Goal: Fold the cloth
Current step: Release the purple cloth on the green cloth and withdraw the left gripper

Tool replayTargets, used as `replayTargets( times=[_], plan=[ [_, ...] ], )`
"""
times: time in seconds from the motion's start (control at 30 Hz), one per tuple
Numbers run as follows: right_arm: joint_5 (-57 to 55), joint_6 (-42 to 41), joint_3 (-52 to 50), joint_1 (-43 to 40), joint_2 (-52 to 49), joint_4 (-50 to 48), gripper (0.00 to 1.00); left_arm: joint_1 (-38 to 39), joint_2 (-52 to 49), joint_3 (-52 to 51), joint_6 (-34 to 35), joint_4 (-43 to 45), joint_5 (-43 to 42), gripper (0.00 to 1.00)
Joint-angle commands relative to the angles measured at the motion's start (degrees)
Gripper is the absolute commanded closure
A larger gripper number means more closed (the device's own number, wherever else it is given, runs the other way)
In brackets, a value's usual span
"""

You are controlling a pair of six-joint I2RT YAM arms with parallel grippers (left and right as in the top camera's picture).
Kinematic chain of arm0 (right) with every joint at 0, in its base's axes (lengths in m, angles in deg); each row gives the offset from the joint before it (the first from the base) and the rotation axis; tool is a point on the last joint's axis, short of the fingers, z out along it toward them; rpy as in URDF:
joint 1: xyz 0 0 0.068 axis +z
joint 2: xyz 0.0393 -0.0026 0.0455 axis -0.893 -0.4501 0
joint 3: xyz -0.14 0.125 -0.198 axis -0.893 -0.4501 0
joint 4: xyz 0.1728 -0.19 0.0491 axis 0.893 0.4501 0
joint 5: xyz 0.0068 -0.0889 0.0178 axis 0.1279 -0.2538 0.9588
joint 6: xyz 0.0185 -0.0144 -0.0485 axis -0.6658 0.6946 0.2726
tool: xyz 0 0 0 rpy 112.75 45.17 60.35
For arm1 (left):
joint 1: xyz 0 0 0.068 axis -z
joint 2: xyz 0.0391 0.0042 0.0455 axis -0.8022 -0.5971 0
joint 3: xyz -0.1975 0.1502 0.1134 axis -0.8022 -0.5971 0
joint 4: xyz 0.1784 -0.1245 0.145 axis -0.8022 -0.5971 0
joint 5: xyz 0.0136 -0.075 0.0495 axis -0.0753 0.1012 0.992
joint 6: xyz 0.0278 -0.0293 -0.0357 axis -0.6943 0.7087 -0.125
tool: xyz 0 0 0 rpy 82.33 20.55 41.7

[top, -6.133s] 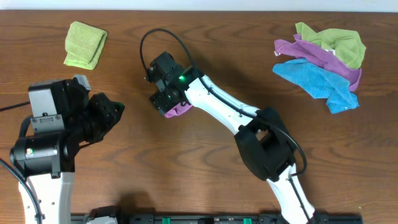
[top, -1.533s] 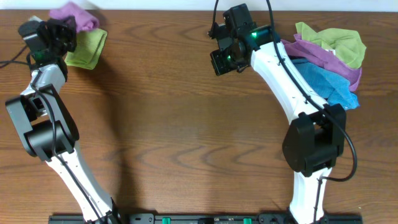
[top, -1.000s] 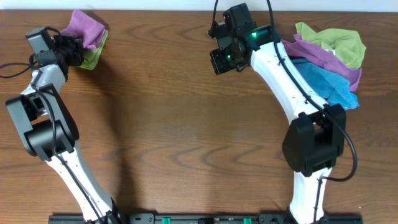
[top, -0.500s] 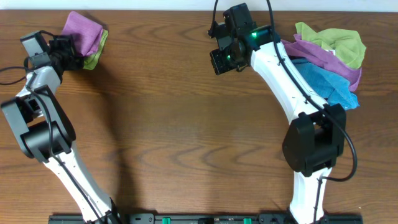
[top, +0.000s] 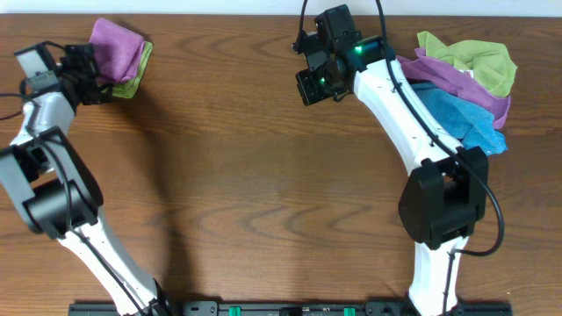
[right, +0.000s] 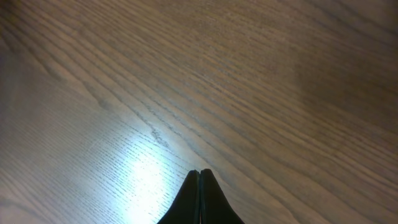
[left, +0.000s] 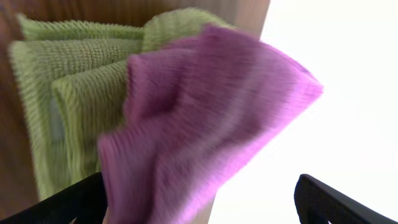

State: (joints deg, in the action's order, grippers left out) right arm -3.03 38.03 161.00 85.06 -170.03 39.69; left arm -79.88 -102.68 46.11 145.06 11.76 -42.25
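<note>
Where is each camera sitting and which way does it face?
Overhead: above the table, looking straight down; left gripper, right gripper and the cloth pile show.
Left wrist: at the far-left corner, facing the purple cloth lying on the folded green cloth; its spread fingers show.
Right wrist: faces bare wood; its closed fingertips show.
Shared: overhead and left wrist both show the purple-on-green stack.

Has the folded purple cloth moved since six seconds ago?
Yes, leftward. The purple cloth was near the middle of the table; now it lies on the folded green cloth, which has stayed in the far-left corner.
</note>
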Motion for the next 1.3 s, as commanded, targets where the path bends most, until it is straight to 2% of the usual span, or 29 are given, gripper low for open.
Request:
replayTargets(
  times=[0.0,0.13,0.33,0.37,0.4,0.47,0.5,0.6,0.73,0.97,1.17,1.27],
  plan=[
    [0.6,0.6,0.7,0.9,0.9,-0.2,0.99,-1.0,4.8,0.6,-2.0,-4.3,0.3,0.04],
    [0.6,0.6,0.7,0.9,0.9,-0.1,0.99,-1.7,8.6,0.6,-5.1,-19.5,2.8,0.04],
    [0.6,0.7,0.7,0.9,0.9,-0.1,0.99,-1.9,14.5,0.6,-21.8,-42.1,14.2,0.04],
    [0.6,0.7,0.7,0.9,0.9,-0.1,0.96,-1.6,15.7,0.6,-25.3,-45.1,16.2,0.04],
    [0.6,0.7,0.7,0.8,0.9,-0.1,0.85,-1.3,16.8,0.6,-28.0,-47.2,17.6,0.04],
    [0.3,0.7,0.7,0.5,1.0,-0.1,0.51,0.0,19.0,0.6,-33.5,-50.2,19.3,0.01],
    [0.0,0.7,0.7,0.2,1.1,-0.1,0.43,1.0,20.2,0.6,-36.0,-51.4,20.2,0.02],
    [-0.1,0.6,0.8,-0.7,1.9,0.0,0.01,5.7,24.2,0.6,-42.4,-53.6,23.4,0.03],
    [-1.0,0.2,0.8,-2.0,4.4,0.9,0.01,13.9,28.7,0.6,-46.5,-53.5,25.9,0.04],
    [-10.6,-1.1,0.8,-3.0,13.4,7.0,0.01,28.3,33.2,0.6,-51.3,-52.7,28.9,0.04],
    [-11.0,-2.1,0.8,-3.4,18.3,10.9,0.01,33.1,37.7,0.6,-56.4,-50.9,30.3,0.05],
    [-11.0,-2.4,0.5,-3.3,21.5,13.9,0.01,33.8,41.7,0.6,-59.4,-53.1,30.1,0.04]
  ],
)
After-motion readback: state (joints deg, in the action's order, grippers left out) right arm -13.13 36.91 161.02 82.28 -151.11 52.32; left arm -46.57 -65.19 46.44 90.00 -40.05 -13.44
